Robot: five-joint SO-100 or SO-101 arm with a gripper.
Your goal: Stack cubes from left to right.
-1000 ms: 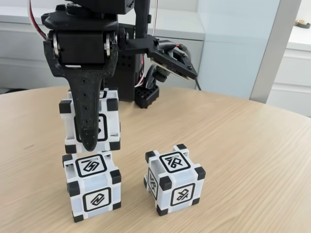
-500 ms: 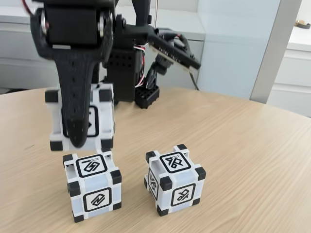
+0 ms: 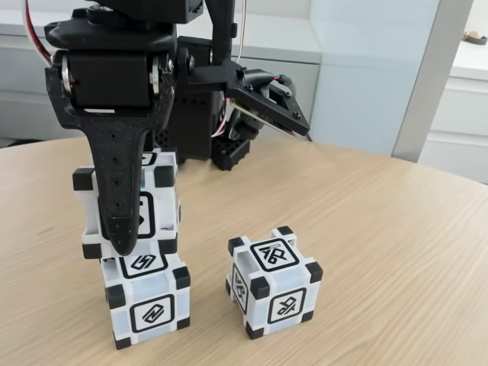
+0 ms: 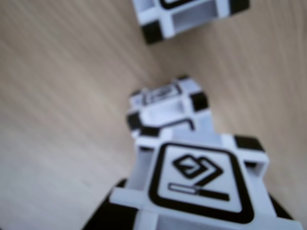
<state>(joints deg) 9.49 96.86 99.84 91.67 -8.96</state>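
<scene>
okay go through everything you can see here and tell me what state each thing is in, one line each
Claw: shut on the held cube.
Held cube: gripped, upright, at the top of the left cube, offset to the left in the fixed view.
Left cube: upright on the table, under the held cube.
Right cube: on the table, standing apart, untouched.
Table: bearing both lower cubes.
</scene>
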